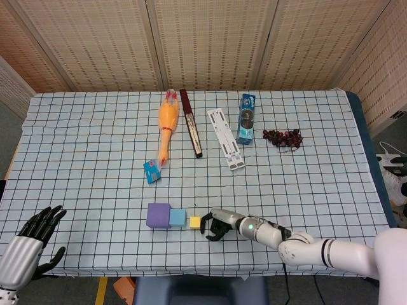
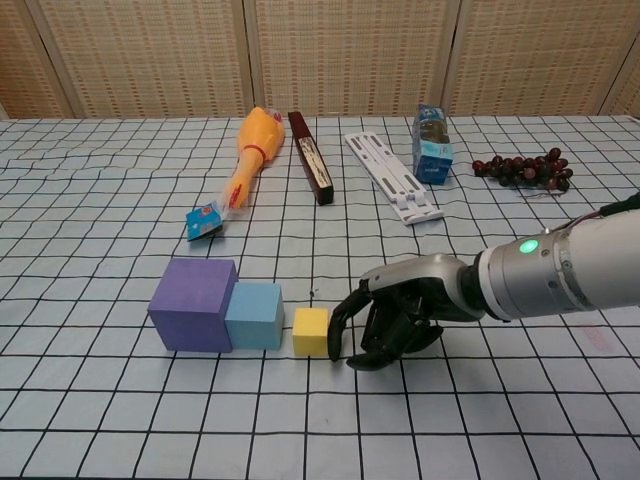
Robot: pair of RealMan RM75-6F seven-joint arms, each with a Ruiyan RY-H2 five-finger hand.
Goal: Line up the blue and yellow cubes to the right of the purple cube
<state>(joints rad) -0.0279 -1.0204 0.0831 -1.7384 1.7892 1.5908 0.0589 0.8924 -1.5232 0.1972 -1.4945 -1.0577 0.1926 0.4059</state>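
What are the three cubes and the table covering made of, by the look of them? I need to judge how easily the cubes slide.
The purple cube, blue cube and yellow cube look like matte foam or soft plastic: flat colour, no shine, slightly soft edges. I cannot tell which. The table covering looks like thin woven cloth: printed grid, visible wrinkles and ripples.

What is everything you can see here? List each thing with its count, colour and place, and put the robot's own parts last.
purple cube: 1, purple, front, left end of row
blue cube: 1, light blue, touching the purple cube's right side
yellow cube: 1, yellow, just right of the blue cube
rubber chicken: 1, orange-yellow, back left of centre
packet: 1, blue, by the chicken's near end
bar: 1, dark brown, right of chicken
strip: 1, white, back centre
carton: 1, blue, right of strip
grapes: 1 bunch, dark red, back right
table: 1, checked cloth
left hand: black, front left edge
right hand: black, beside the yellow cube
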